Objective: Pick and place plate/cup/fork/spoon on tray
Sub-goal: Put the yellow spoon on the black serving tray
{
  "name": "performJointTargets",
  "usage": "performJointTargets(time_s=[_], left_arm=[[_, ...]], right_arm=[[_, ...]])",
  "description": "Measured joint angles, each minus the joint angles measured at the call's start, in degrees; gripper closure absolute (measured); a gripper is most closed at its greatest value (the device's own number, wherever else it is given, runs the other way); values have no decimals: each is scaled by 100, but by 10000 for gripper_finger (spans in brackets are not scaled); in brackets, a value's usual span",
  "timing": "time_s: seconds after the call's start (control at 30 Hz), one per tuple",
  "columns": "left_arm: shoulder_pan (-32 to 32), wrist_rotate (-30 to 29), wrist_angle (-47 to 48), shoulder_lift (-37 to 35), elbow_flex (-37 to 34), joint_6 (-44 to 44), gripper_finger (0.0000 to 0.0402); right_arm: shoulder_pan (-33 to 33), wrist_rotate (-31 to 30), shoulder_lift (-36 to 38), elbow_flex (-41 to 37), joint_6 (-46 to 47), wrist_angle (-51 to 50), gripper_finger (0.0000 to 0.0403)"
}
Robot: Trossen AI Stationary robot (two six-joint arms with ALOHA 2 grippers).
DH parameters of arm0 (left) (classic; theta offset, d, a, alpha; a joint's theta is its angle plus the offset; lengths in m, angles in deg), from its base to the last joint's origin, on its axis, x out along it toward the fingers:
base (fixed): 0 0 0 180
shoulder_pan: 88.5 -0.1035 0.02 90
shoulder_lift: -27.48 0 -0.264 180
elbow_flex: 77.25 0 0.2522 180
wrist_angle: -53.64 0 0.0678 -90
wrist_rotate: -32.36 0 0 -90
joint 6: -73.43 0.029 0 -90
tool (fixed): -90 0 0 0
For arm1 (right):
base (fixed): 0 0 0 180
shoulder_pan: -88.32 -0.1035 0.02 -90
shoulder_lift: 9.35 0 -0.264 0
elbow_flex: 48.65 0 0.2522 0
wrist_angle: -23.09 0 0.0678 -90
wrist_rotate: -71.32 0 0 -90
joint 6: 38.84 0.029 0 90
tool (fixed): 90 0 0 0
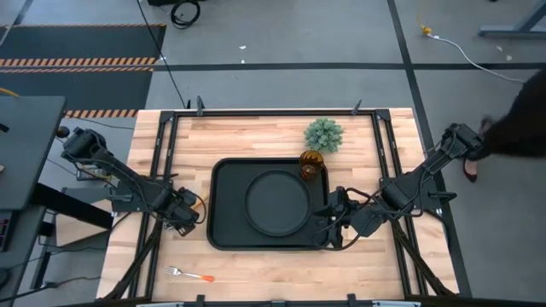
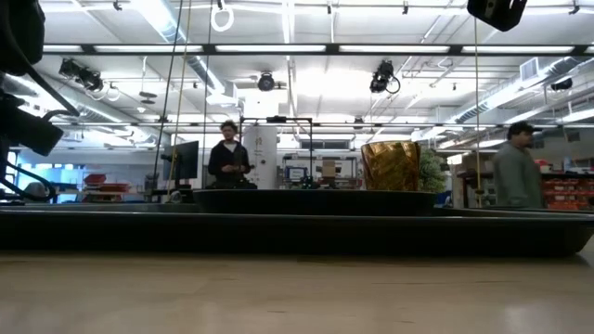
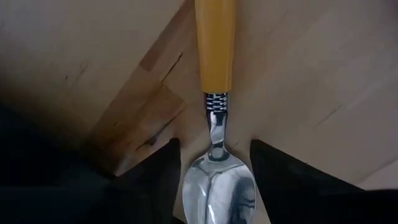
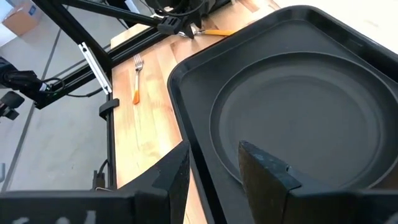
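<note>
Nearest the left wrist camera, the spoon (image 3: pixel 219 186) lies on the wooden surface (image 1: pixel 256 132) between the left gripper's (image 1: pixel 187 213) parted jaws, which flank its shiny bowl without visibly clamping it (its handle is orange, like the fork's). From above, that gripper sits low just off the tray's (image 1: pixel 223 230) left edge. The plate (image 1: pixel 277 203) lies inside the tray, and the cup (image 1: pixel 310 164) stands at the tray's far right corner, just in front of the fuzzy green plant ball (image 1: pixel 323 134). The fork (image 1: pixel 189 275) rests well apart on the near left part of the surface. The right gripper (image 1: pixel 333 223) hovers at the tray's near right rim, jaws apart and empty.
</note>
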Motion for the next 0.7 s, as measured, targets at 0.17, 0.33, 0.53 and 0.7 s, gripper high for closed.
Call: performJointTargets(time_s=[0.17, 0.33, 0.53, 0.7], left_arm=[[0, 29, -11, 0, 0, 41, 220], [-13, 241, -126, 0, 1, 103, 233], [51, 416, -297, -1, 4, -63, 234], [-109, 1216, -132, 0, 4, -90, 227]], right_arm=[[8, 2, 0, 0, -7, 2, 261], [94, 17, 0, 0, -24, 44, 261], [23, -16, 0, 0, -95, 41, 261], [71, 21, 0, 0, -131, 46, 261]])
